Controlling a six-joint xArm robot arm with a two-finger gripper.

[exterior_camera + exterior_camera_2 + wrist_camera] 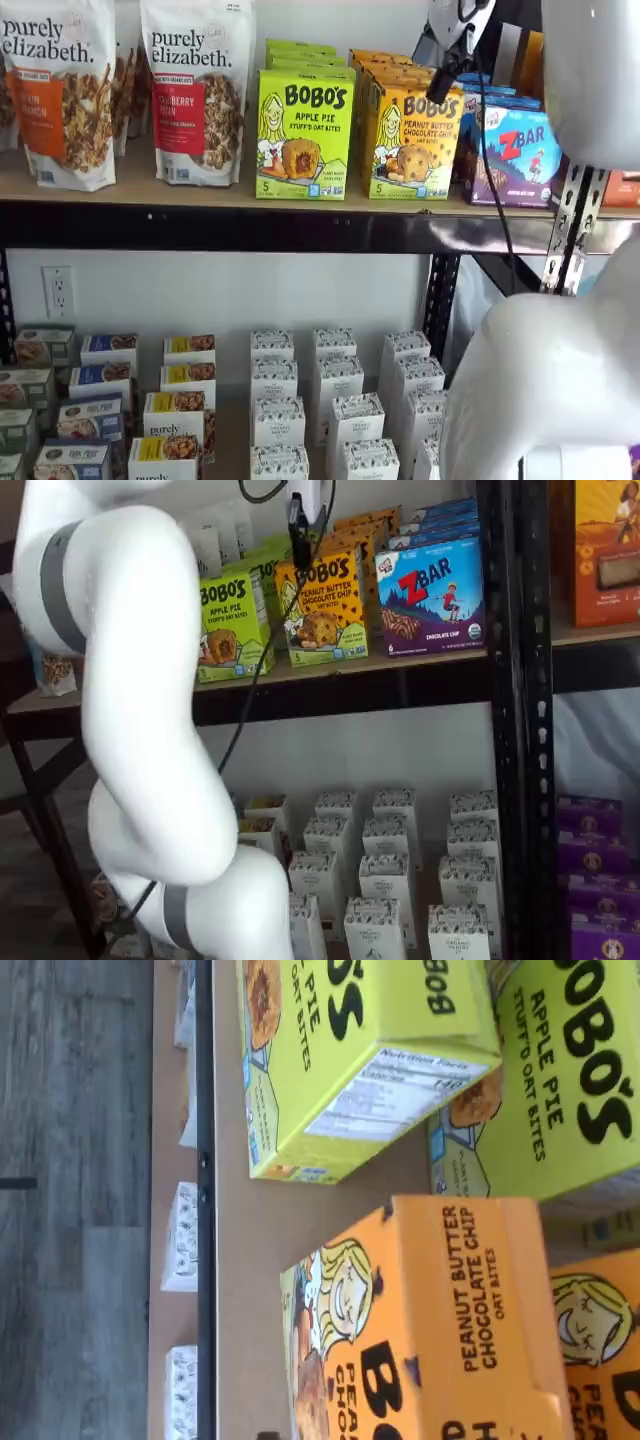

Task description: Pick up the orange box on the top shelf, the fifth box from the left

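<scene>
Big white arm filling the near side of both shelf views, in front of the top shelf, a tan board on a black beam. Upright on that board, front of its row: the orange box, between the lime-green Apple Pie box and the blue Zbar box, seen close and turned sideways in the wrist view. Above and just before its upper front, the gripper, only dark fingers side-on with a cable beside them; jaws spread wide, grasping nothing.
</scene>
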